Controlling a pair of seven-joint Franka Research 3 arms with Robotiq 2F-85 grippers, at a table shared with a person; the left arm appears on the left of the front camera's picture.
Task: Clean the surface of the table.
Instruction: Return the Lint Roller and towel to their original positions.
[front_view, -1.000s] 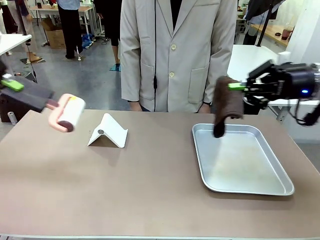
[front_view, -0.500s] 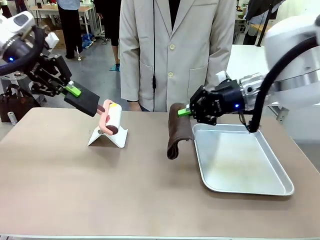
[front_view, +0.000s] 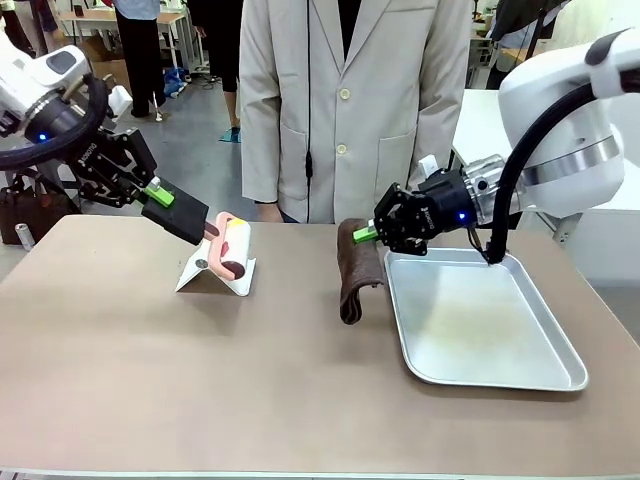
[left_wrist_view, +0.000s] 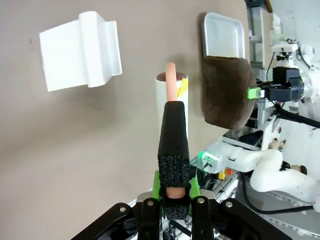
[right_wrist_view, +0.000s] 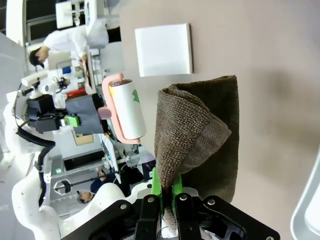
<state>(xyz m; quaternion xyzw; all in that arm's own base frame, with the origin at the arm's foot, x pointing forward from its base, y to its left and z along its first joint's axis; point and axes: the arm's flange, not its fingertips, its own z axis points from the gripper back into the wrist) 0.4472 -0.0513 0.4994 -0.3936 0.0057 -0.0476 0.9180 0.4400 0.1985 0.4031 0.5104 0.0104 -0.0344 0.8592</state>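
Wiping step: table (front_view: 200, 380) spans the foreground; right gripper (front_view: 366, 233) clamps a brown cloth (front_view: 358, 270) beside the tray (front_view: 490, 372), left gripper (front_view: 155, 191) pinches a lint roller (front_view: 232, 248) (lower cloth flat, press evenly).

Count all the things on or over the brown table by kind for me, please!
Lint roller: 1
White stand: 1
Brown towel: 1
Metal tray: 1
Total: 4
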